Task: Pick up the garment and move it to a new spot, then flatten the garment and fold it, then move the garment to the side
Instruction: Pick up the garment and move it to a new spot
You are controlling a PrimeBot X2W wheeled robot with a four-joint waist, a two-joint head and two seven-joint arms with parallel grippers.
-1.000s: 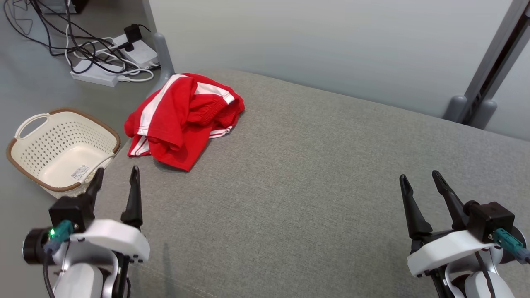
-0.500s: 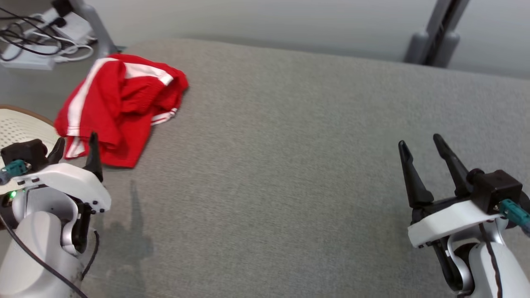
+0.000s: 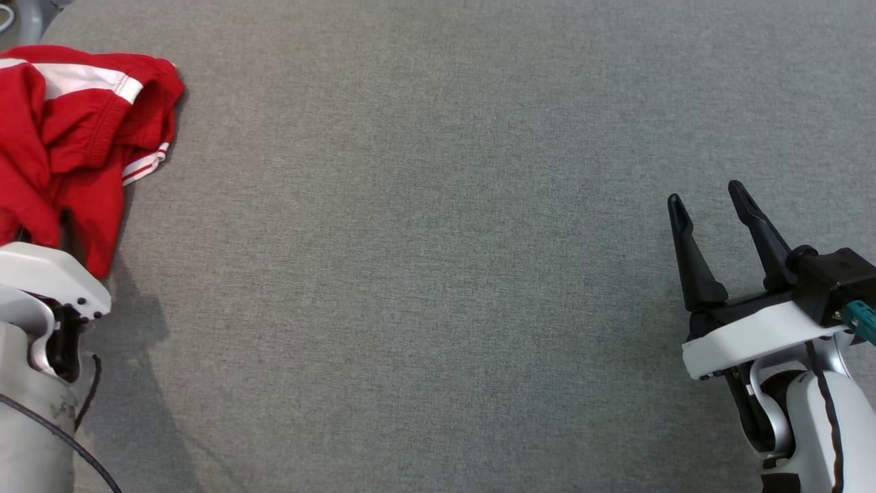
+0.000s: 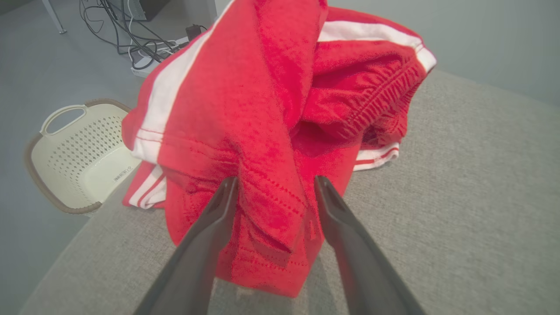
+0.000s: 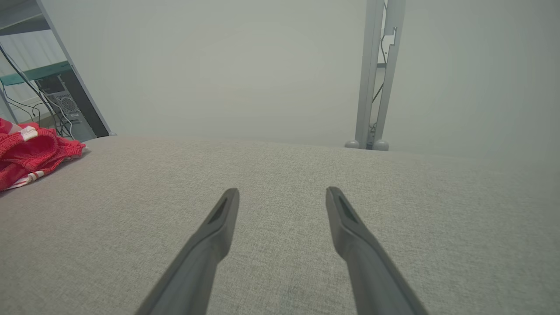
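Left gripper (image 4: 276, 180) has pushed up to the red garment (image 4: 271, 100) while my head camera dipped. Its jaws now sit open astride a raised fold at the near side of the heap, which lies at the far-left edge of the grey worktop (image 3: 438, 274). I'd drive a bit deeper so the whole fold is between the jaws, then close and lift straight up. Count: one garment, one basket (image 4: 74, 153) off the edge, two grippers; right gripper (image 3: 705, 192) jaws are open and empty over bare worktop.
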